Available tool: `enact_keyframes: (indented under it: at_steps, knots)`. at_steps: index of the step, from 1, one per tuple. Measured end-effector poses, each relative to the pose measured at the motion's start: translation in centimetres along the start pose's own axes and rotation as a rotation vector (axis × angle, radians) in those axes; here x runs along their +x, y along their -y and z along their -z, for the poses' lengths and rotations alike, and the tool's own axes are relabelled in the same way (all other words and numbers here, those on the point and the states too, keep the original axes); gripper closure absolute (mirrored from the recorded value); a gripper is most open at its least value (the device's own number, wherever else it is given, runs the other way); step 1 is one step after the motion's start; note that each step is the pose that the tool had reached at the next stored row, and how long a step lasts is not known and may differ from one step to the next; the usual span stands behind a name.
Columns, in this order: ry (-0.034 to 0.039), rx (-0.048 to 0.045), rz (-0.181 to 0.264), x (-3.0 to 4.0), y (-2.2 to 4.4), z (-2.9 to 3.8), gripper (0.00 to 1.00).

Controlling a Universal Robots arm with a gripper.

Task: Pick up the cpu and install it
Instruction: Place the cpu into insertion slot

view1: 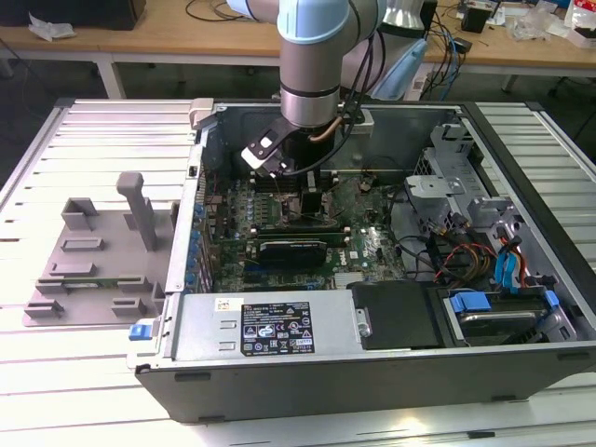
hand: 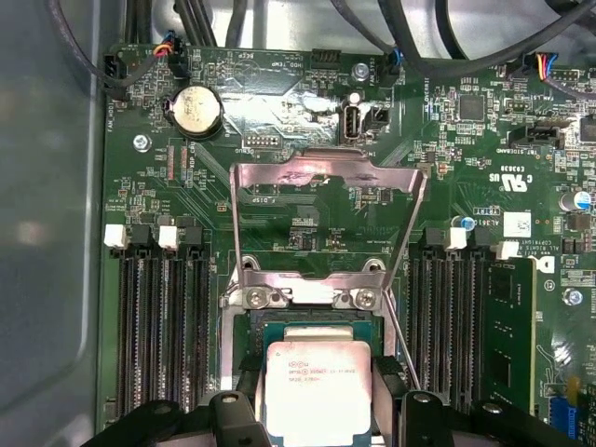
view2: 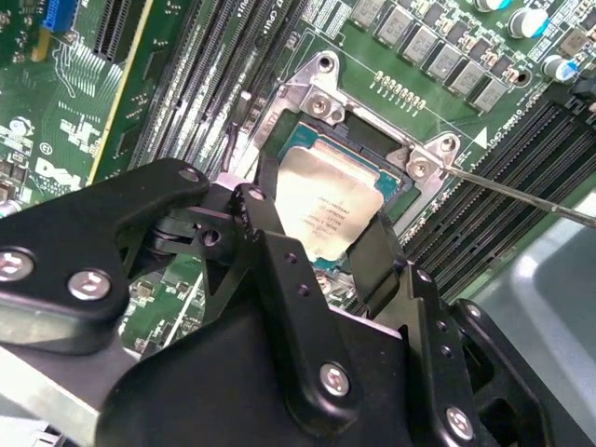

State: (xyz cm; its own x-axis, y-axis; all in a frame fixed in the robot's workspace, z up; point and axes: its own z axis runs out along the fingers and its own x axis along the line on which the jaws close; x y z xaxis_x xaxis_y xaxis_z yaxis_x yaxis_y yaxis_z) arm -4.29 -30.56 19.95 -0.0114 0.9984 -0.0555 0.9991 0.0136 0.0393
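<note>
Holding cpu [hand: 318, 396] at socket [hand: 307, 326] | gripper [hand: 318, 372] seemingly clamped on it | risk: skewed grip could seat it crooked, damaging socket

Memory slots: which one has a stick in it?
The outermost slot on the side away from the case wall: it holds a green stick; the others look empty.

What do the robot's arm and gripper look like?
The arm is a silver-grey cylinder with a light-blue joint cap and black cables at its wrist. The gripper is matte black, angular linked plates with silver screw heads.
</note>
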Motion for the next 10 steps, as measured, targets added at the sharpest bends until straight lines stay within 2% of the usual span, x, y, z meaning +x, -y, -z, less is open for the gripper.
enact_keyframes:
  at_steps: [5,10]
  knots:
    - [-0.0002,-0.0001,0.000,0.21,0.00,-0.08,0.45]
    - [0.0059,0.0002,0.000,0.35,-0.03,-0.20,0.45]
